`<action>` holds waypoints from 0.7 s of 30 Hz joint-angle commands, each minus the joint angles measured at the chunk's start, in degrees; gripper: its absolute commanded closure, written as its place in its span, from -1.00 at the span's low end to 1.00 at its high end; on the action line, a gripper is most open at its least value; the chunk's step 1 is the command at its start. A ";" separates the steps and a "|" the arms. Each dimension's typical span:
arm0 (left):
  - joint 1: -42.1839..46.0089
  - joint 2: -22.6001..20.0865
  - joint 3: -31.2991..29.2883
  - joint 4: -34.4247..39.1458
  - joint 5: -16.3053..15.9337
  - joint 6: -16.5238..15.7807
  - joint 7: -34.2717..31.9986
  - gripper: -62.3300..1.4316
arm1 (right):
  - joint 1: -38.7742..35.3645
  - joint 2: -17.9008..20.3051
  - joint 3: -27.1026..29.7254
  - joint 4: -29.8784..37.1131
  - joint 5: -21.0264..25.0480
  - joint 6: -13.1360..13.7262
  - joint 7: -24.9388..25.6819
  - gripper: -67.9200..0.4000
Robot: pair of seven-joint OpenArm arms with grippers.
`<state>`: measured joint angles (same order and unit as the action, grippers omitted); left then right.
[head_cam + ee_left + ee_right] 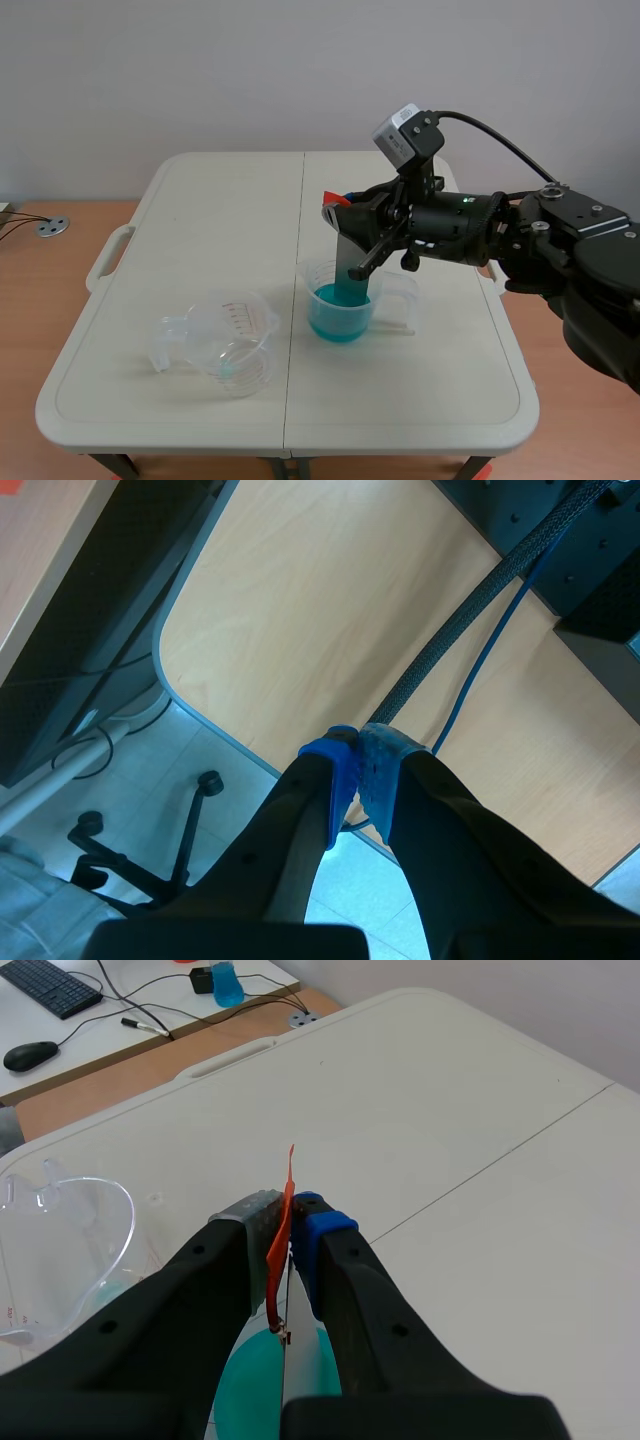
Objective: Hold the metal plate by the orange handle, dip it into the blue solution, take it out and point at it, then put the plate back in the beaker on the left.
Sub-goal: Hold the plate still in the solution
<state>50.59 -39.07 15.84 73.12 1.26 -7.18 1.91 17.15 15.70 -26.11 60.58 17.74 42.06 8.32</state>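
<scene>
Two fingers of the right end effector are pinching the orange handle between their pads, so it is closed on the handle and not empty. The metal plate is hanging directly below that grip, its long axis running close to upright. Its lower end is sitting in the blue solution inside the solution beaker, which is standing near the middle of the surface. In the right wrist view the handle is showing as a thin orange strip rising between the fingers, with the plate dropping away under them toward the liquid. Since the plate is lying straight beneath the end effector, I am judging that the next move is calling for a pull upward along the plate's own length, keeping it off the beaker's rim. The beaker on the left is waiting well apart, toward the robot's left and farther from the robot. The left end effector (not showing in the scene view at all) is pointing down past a wooden desk toward the floor, its pads meeting on nothing, so the right arm is by far the nearer.
</scene>
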 commanded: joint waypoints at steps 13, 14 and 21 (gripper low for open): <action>0.02 0.00 -0.09 0.79 -0.13 -0.09 -0.33 0.86 | 0.94 0.17 0.00 0.11 0.28 0.66 1.84 0.95; 0.02 0.00 -0.09 0.79 -0.13 -0.09 -0.33 0.86 | 0.94 0.17 0.00 0.11 0.28 0.66 1.99 0.95; 0.02 0.00 -0.09 0.79 -0.13 -0.09 -0.33 0.86 | 0.94 0.48 0.11 1.55 0.76 0.66 2.38 0.95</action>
<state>50.59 -39.07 15.84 73.12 1.26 -7.18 1.91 17.12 15.73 -26.11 60.73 17.74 42.06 9.89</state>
